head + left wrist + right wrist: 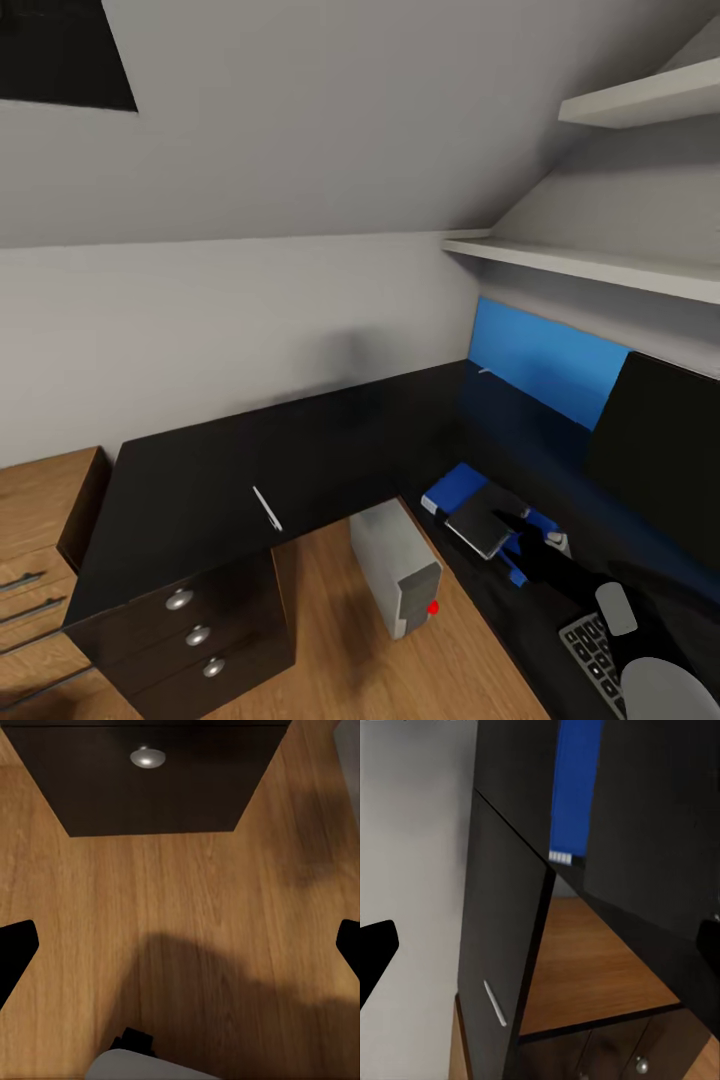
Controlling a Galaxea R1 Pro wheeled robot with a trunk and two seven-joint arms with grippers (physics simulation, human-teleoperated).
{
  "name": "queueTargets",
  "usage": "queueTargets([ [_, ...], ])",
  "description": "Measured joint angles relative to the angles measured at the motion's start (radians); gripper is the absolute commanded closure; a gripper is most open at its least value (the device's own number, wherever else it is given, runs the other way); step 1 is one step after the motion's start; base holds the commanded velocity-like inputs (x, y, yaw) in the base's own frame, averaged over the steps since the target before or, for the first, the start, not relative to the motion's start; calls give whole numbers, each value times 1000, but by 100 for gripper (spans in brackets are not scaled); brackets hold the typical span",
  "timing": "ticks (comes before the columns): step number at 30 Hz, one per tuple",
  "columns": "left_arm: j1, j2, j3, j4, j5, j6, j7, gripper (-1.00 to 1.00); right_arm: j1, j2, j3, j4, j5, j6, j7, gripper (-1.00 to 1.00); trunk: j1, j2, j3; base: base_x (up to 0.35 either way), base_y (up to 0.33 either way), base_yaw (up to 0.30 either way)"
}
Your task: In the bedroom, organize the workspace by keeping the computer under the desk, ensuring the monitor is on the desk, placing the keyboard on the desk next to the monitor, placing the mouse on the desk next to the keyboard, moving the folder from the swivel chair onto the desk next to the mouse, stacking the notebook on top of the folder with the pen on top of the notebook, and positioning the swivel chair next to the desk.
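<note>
Where grey walls slope, glossy desk (pixel 200 470) over oak floor (pixel 187 907), left gripper (pixel 180 952) wide, right gripper (pixel 540 960) likewise.

Open black desk (pixel 200 480) top save one thin pen (pixel 267 508); monitor (pixel 655 450), folder (pixel 455 488), keyboard (pixel 595 655) crowding the right wing.

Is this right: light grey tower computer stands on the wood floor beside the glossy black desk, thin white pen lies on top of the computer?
Not quite. The thin white pen lies on the glossy black desk top, above the three-drawer unit, not on the computer. The head view shows it. The light grey tower computer does stand on the wood floor beside the desk.
</note>
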Motion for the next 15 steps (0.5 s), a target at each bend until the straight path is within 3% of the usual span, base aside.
queueTargets([
  [11, 0, 0, 3, 0, 2, 1, 1, -100, 0, 0, 1, -7, -2, 4, 0, -100, 0, 0, 0, -5, -3, 0],
  [15, 0, 0, 3, 0, 2, 1, 0, -100, 0, 10, 5, -102, -2, 10, -1, -100, 0, 0, 0, 0, 0, 0],
])
